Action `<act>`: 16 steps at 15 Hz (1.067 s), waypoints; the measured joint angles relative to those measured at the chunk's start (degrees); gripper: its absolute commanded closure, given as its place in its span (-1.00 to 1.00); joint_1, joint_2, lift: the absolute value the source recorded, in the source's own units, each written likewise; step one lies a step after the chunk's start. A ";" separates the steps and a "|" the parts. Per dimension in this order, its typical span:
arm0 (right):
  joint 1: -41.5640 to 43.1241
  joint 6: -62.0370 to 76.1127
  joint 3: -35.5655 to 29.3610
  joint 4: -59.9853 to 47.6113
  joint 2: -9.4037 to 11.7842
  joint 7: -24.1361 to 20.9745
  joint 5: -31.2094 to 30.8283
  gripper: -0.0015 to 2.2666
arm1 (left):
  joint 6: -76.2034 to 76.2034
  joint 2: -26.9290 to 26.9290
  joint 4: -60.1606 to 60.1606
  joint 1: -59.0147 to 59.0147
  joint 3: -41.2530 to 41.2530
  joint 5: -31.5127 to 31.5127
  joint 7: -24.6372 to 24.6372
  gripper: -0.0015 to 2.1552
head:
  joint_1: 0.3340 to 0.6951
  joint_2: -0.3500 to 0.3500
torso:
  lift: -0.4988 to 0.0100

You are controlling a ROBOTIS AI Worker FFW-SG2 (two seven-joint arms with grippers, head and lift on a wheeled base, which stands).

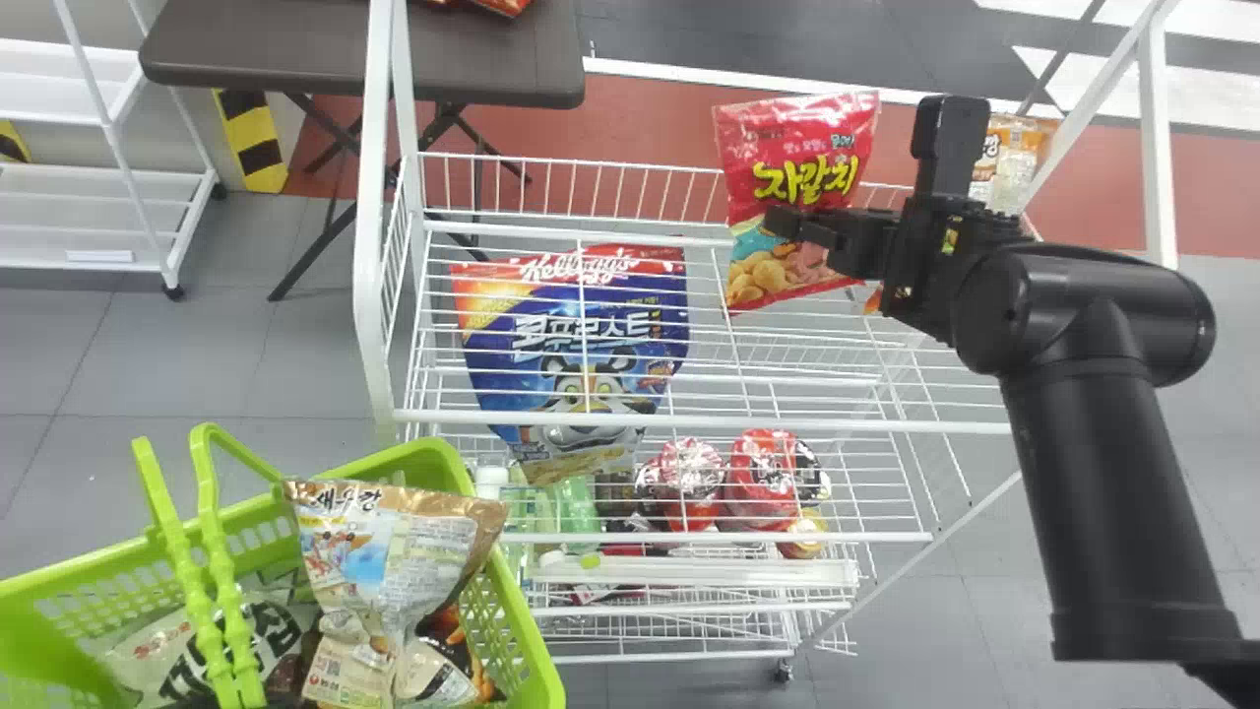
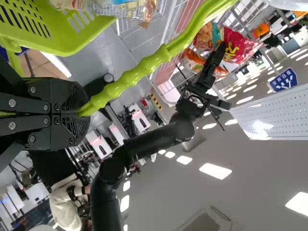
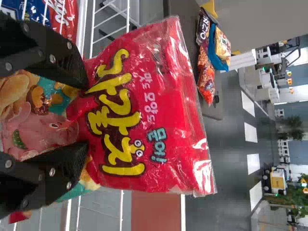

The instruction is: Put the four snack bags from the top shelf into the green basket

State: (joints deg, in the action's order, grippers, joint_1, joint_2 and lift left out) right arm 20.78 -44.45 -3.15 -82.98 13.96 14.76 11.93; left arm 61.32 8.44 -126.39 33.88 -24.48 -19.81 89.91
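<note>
In the head view my right gripper is at the red snack bag above the top shelf. The right wrist view has the red bag bulging between the fingers of my right gripper, shut on its middle. My left gripper, at the head view's bottom edge, is shut on the handle of the green basket. In the left wrist view, my left gripper clamps that green handle. A brown-and-white snack bag lies on top of other bags in the basket.
A blue cereal bag is seen through the shelf wires left of the red bag. An orange-and-white bag shows behind my right wrist. White rack posts flank the shelf; a dark table stands behind.
</note>
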 measured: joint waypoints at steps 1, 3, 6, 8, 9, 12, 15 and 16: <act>-0.95 0.00 -0.35 -1.38 0.00 0.00 0.21 0.98 | -0.01 0.00 0.00 0.03 -0.04 -0.03 0.00 0.99 | 1.00 -0.49 | 0.94; -2.42 -0.61 -0.98 -4.07 0.02 0.36 1.06 0.99 | -0.01 0.00 -0.04 0.06 -0.05 -0.05 0.00 0.99 | 1.00 -0.48 | 0.94; -4.97 -2.61 -2.95 -8.81 0.21 0.73 4.11 0.99 | -0.01 0.00 -0.26 0.32 -0.13 -0.11 0.00 0.99 | 1.00 -0.48 | 0.94; -8.63 -6.50 -5.22 -15.93 0.33 0.89 9.29 0.98 | -0.01 0.00 -0.32 0.52 -0.61 -0.32 0.00 0.99 | 1.00 -0.45 | 0.94; -10.73 -9.16 -6.06 -20.32 0.35 0.90 11.66 0.99 | -0.01 0.01 -0.34 0.56 -0.87 -0.41 0.00 0.99 | 1.00 -0.42 | 0.94; -17.51 -20.66 -7.72 -34.99 0.37 0.81 18.65 0.99 | 0.00 0.08 -0.50 0.12 -1.82 -0.57 0.00 0.99 | 1.00 -0.20 | 0.94; -22.74 -30.83 -7.71 -44.43 0.36 0.61 24.41 0.98 | 0.86 0.22 -0.62 -1.32 -3.49 -0.63 0.00 0.99 | 1.00 0.01 | 0.94; -24.21 -34.36 -7.31 -46.46 0.29 0.62 26.54 0.98 | 1.16 0.30 -0.93 -1.50 -3.86 -0.77 0.00 0.99 | 1.00 0.10 | 0.94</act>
State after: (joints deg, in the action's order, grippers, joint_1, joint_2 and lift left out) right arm -3.43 -78.81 -10.47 -129.44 14.24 15.38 38.47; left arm 62.48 8.73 -127.32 32.37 -28.34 -20.59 89.91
